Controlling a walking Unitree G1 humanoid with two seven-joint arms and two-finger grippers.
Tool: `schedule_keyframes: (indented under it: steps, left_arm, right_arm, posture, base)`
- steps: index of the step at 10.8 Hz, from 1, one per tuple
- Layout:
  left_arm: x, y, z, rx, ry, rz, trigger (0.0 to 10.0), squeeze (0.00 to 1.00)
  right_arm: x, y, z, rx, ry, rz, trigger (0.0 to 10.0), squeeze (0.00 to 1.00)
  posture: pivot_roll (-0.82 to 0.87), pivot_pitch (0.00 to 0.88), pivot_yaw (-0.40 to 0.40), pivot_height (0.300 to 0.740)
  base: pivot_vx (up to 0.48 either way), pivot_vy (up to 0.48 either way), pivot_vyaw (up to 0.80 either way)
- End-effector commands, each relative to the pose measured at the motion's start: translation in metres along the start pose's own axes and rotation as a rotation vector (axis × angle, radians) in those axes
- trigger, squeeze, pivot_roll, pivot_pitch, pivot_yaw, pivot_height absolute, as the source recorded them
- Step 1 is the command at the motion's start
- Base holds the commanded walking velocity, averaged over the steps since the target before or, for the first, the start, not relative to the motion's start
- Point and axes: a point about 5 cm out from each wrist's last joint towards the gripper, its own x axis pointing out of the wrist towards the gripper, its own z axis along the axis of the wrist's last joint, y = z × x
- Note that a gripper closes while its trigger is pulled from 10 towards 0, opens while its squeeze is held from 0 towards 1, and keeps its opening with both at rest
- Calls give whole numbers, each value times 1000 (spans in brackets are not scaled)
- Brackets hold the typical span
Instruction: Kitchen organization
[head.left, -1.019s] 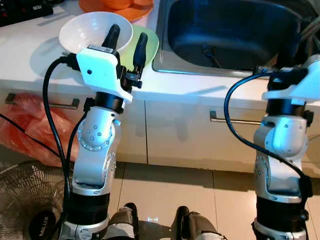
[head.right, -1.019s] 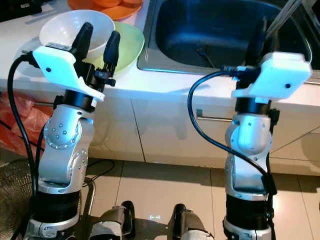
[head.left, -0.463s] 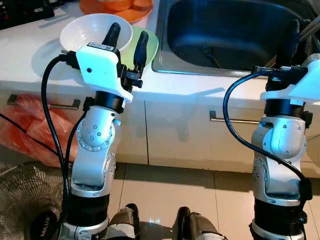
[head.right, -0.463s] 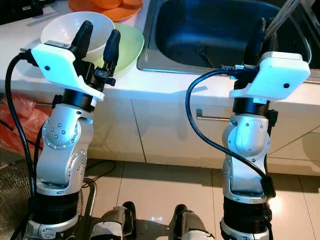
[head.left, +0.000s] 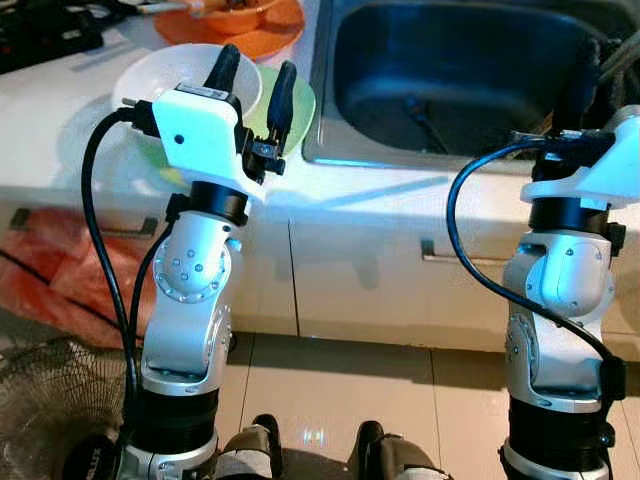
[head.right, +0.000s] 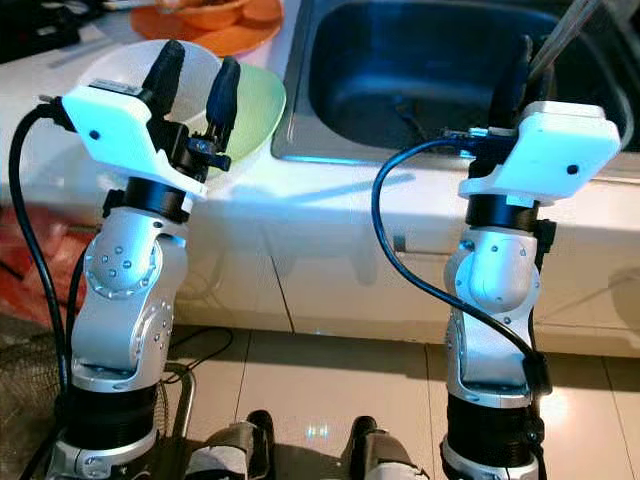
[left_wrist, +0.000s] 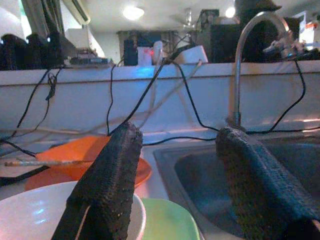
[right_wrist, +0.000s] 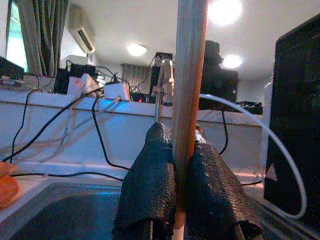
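A white kitchen table (head.left: 60, 130) with a dark steel sink (head.left: 450, 70) set into it fills the scene, cabinet doors and a tiled floor below. The left tool (head.left: 250, 80) hovers above the table's front edge with its two black fingers spread wide and empty, just in front of a white bowl (head.left: 150, 75) and a green plate (head.right: 255, 95) that touch each other; an orange plate (head.left: 285, 25) lies farther back. The right tool (right_wrist: 172, 200) is raised over the sink's near right corner, its fingers pressed together on a slim wooden stick (right_wrist: 189, 95) that stands upright. A curved faucet (left_wrist: 245, 60) rises behind the sink.
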Motion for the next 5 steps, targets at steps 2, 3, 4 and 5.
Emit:
schedule_keyframes:
  steps: [2,3,4,5]
  left_arm:
    - [1,-2,5,9,-16,-2,10000,0]
    - [1,-3,5,8,-15,-2,10000,0]
    - [1,-3,5,8,-14,-4,10000,0]
    - [1,-3,5,8,-13,-5,10000,0]
  right_arm:
    - [1,0,4,-2,-9,-2,10000,0]
    - [1,0,4,0,-10,-2,10000,0]
    - [1,0,4,3,-9,-2,10000,0]
    - [1,0,4,4,-9,-3,10000,0]
  posture:
    - [103,263,12,740]
    - [107,266,11,740]
    - [108,268,12,740]
    - [108,268,12,740]
  base:
    - [321,0,0]
    - [326,0,0]
    - [326,0,0]
    - [326,0,0]
